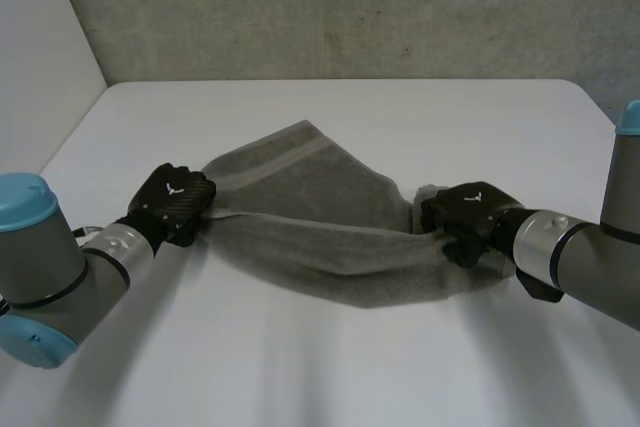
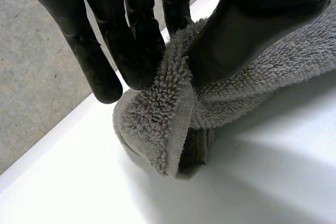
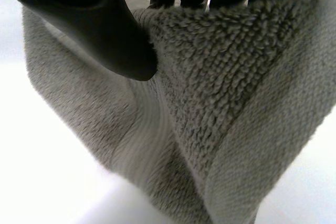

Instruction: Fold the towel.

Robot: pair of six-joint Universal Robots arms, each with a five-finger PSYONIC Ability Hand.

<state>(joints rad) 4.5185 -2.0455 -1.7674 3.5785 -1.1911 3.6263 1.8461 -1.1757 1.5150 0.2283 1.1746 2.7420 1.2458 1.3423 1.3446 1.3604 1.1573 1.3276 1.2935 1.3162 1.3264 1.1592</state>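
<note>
Pinching towel (image 1: 300, 209): left hand (image 1: 172, 203), right hand (image 1: 468, 215)

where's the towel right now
Head view: the grey towel spans the middle of the white table, its ends pinched by the left hand and the right hand.

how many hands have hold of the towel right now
2. The black left hand pinches the grey terry-cloth towel at one end; the black right hand pinches the opposite end. The cloth sags between them over the white table.
</note>
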